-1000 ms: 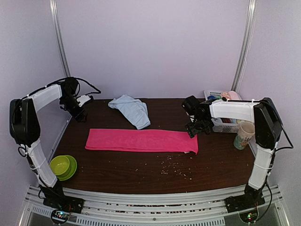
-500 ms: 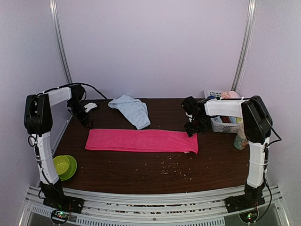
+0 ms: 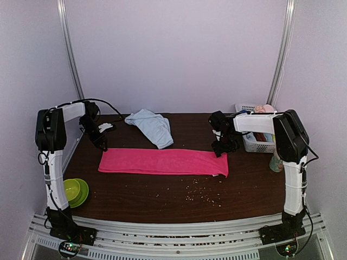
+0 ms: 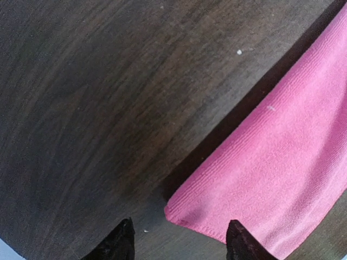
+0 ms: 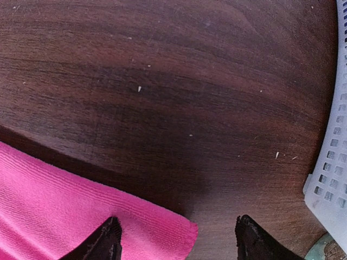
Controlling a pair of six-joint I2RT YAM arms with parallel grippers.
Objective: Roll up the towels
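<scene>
Here, left pincer (image 4: 180, 238) open, right pincer (image 5: 179, 232) open, pink towel (image 3: 162, 161) corners beneath, basket (image 5: 326, 162) nearby

White links, black joints, black cables on left arm (image 3: 55, 179), right arm (image 3: 293, 187); black jaws.

My left gripper (image 3: 101, 143) now sits lower and further inward, off the wall side and at the far left corner of the flat, bright magenta-pink cloth towel (image 3: 162, 161). My left arm's upper link stands more upright. My right gripper (image 3: 219, 147) is marginally nearer the towel's far right corner, and my right elbow is drawn inward.
</scene>
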